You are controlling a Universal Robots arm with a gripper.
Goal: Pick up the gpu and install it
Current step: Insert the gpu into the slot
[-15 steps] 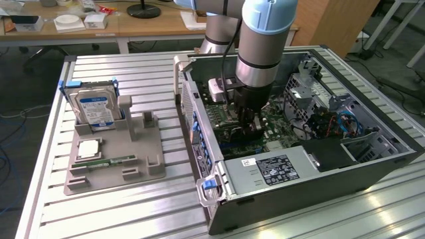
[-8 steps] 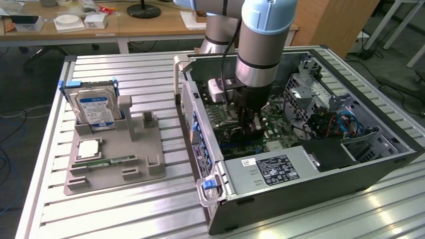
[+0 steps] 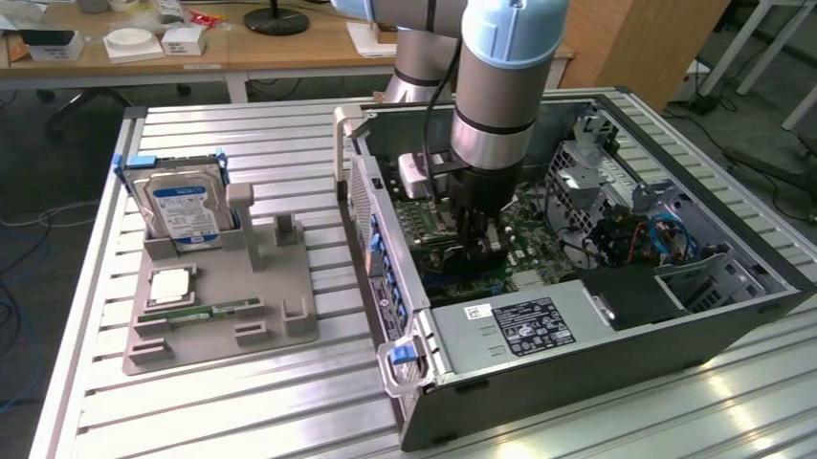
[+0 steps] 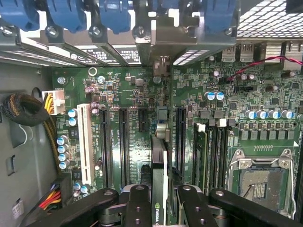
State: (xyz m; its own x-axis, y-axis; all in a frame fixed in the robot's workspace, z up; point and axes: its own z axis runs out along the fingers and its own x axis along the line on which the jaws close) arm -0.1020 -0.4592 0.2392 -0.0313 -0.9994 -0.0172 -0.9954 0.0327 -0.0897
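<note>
Gpu (image 4: 159, 189) sits clamped edge-on in my gripper (image 4: 158, 208), low over the motherboard (image 4: 132, 94) inside the computer case (image 3: 766, 277); seating looks unfinished.

One camera looks down at my table (image 3: 255, 402) and open case (image 3: 613, 335) from high up; my wrist camera faces the motherboard (image 4: 128, 99) closely, shared by both.

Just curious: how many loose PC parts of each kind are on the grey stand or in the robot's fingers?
Silver hard drive, blue-white label: 1
Square silver processor chip: 1
Narrow green memory stick: 1
Thin dark graphics card, in fingers: 1
Total: 4
</note>
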